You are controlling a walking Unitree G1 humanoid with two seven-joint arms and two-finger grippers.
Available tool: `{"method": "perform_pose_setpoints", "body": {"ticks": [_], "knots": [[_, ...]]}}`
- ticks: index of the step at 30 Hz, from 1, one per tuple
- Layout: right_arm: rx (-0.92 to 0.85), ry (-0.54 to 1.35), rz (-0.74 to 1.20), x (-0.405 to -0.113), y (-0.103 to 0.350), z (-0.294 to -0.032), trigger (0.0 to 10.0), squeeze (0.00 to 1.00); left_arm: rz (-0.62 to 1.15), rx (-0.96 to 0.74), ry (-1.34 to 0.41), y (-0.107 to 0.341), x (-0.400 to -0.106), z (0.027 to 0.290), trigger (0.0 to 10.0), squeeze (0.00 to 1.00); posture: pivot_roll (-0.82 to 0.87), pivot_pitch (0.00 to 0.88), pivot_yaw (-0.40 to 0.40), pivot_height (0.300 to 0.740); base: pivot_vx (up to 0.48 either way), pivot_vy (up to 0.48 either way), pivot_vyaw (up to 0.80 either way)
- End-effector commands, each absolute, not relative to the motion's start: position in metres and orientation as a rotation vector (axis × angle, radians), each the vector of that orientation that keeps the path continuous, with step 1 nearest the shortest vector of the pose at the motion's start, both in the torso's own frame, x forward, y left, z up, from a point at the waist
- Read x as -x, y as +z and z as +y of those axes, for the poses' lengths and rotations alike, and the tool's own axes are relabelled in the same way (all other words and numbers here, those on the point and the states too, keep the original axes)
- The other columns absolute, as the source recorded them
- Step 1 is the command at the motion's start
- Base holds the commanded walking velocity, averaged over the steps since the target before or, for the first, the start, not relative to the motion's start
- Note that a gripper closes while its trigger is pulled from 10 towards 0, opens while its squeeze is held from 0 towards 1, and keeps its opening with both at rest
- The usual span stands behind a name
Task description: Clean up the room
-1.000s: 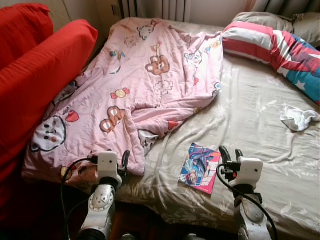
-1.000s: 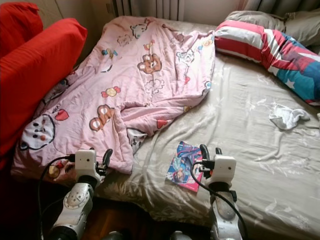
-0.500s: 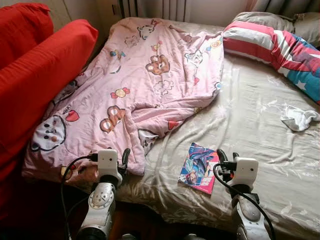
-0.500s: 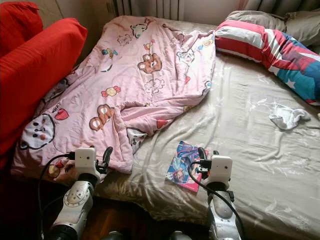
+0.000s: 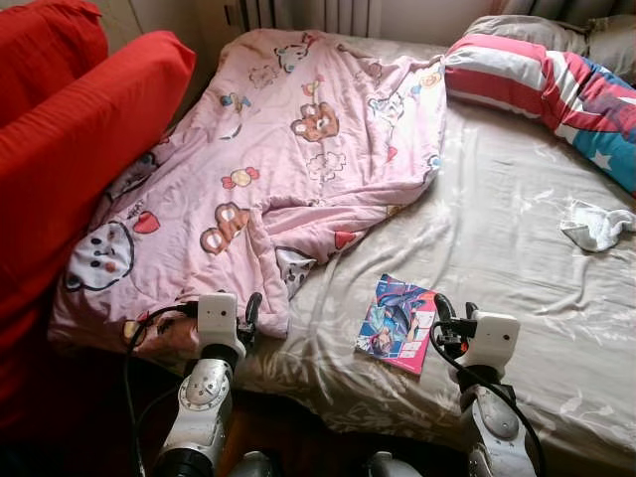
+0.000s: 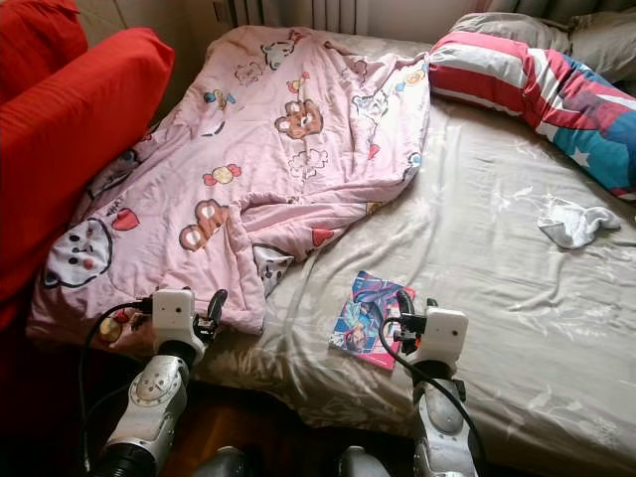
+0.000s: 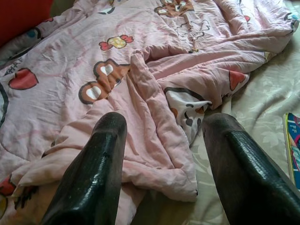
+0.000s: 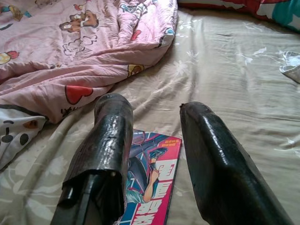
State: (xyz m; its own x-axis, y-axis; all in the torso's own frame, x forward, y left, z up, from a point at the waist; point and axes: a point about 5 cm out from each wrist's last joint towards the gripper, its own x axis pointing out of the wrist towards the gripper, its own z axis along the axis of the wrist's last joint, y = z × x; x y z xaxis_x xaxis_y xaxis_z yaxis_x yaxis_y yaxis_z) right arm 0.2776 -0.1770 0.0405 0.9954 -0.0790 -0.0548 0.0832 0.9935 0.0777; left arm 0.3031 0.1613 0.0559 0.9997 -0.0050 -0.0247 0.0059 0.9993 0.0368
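Note:
A crumpled pink cartoon blanket [image 5: 278, 169] covers the left half of the bed. A colourful magazine [image 5: 397, 323] lies flat on the beige sheet [image 5: 517, 248] near the bed's front edge. My right gripper [image 5: 455, 306] hovers just right of the magazine, open and holding nothing; in the right wrist view the magazine [image 8: 150, 187] lies between and below its fingers [image 8: 112, 126]. My left gripper [image 5: 248, 303] is open at the blanket's near corner [image 7: 154, 159], with nothing in it. A small white cloth [image 5: 596, 224] lies on the sheet at the far right.
A big red cushion [image 5: 79, 149] stands against the bed's left side. A red, white and blue striped pillow [image 5: 547, 89] lies at the back right, with a grey pillow [image 5: 517, 30] behind it. The dark floor [image 5: 60, 437] shows below the bed's front edge.
The whole view has shifted a little. My right gripper has sunk slightly beside the magazine. The left gripper has stayed at the blanket's corner.

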Motion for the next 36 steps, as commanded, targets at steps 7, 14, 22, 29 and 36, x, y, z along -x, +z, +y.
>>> {"method": "perform_pose_setpoints", "body": {"ticks": [7,14,22,29,36], "knots": [[-0.118,-0.092,0.098,-0.277,0.034,-0.178,10.0,0.00,0.049,-0.027,0.005,0.052,-0.300,0.162,10.0,0.00,-0.12,0.226,0.017,0.657,0.000,0.000,0.00],[-0.112,-0.079,0.088,-0.276,0.034,-0.177,10.0,0.00,0.049,-0.033,0.002,0.053,-0.301,0.162,10.0,0.00,-0.13,0.225,0.014,0.637,0.000,0.000,0.00],[-0.121,-0.071,0.094,-0.275,0.031,-0.177,10.0,0.00,0.050,-0.030,-0.001,0.052,-0.301,0.161,10.0,0.00,-0.12,0.219,0.013,0.637,0.000,0.000,0.00],[-0.122,-0.057,0.108,-0.275,0.029,-0.174,10.0,0.00,0.053,-0.018,-0.014,0.053,-0.302,0.159,10.0,0.00,-0.12,0.211,0.011,0.637,0.000,0.000,0.00],[-0.124,-0.054,0.124,-0.275,0.025,-0.174,10.0,0.00,0.058,-0.008,-0.026,0.053,-0.302,0.157,10.0,0.00,-0.12,0.203,0.012,0.637,0.000,0.000,0.00]]}}
